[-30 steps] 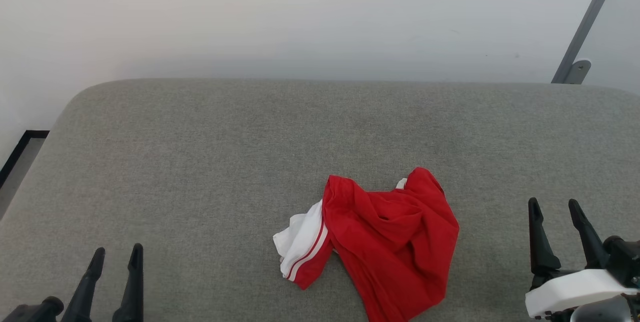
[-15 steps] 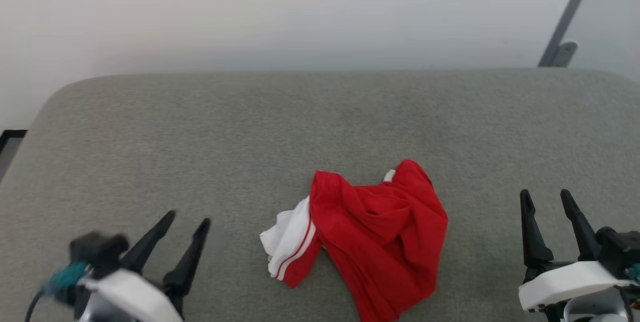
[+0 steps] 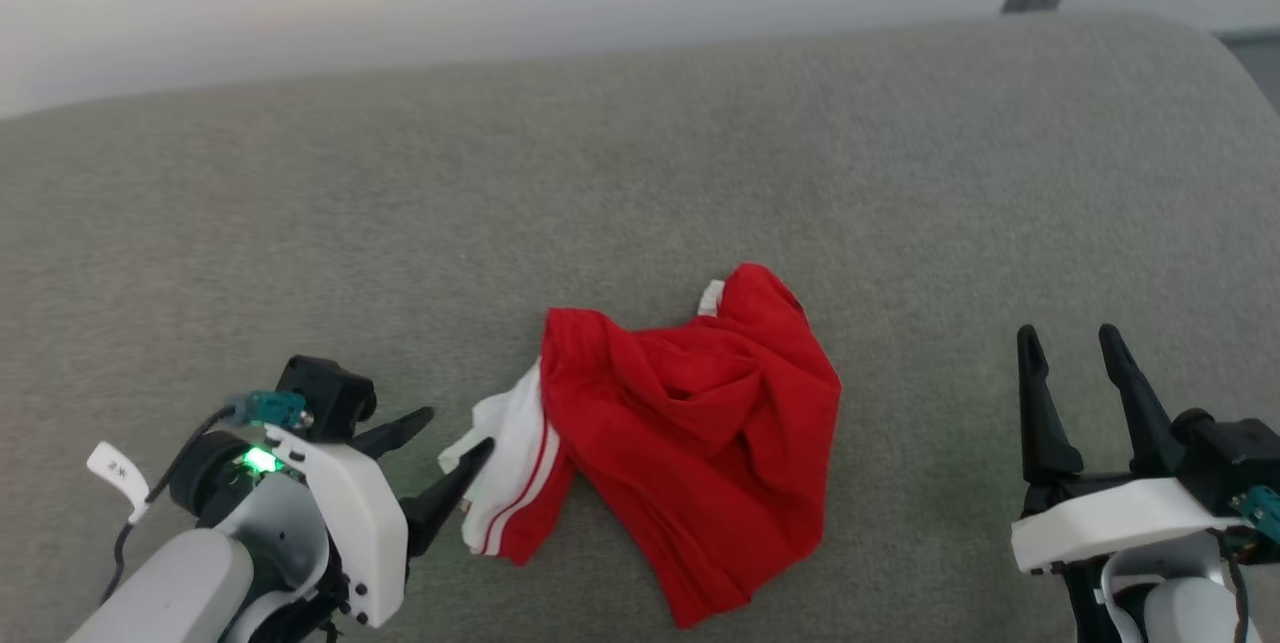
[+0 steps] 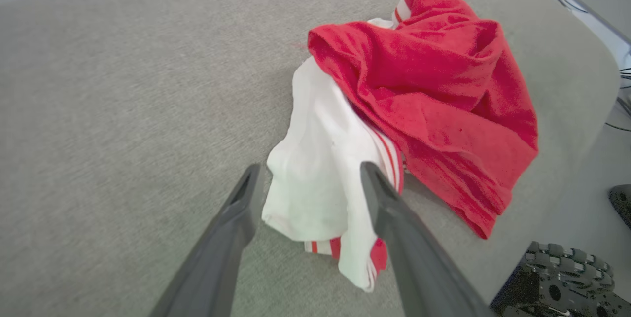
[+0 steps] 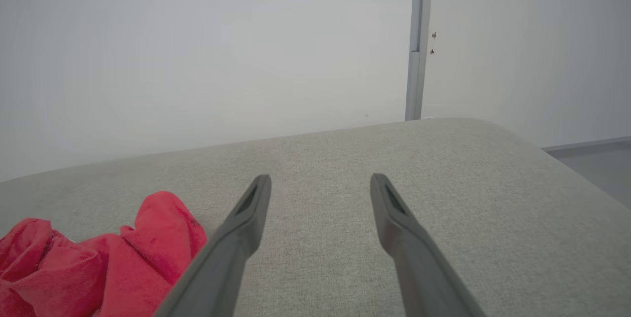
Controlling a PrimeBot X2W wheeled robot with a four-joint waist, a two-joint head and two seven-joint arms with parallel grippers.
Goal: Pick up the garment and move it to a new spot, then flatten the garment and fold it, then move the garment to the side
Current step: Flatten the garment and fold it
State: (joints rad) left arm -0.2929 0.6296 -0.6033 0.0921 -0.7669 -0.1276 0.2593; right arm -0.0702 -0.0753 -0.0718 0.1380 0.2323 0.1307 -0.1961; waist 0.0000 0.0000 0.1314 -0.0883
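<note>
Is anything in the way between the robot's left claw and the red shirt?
Nothing visible is. The open left gripper is right at the shirt's white sleeve, which lies on the grey cushion.

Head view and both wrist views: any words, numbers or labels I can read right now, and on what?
White tag hanging off the left arm: small dark marks, too small to read.
Red and white garment: crumpled, no lettering or number on the folds facing the cameras.
No other text is readable.
</note>
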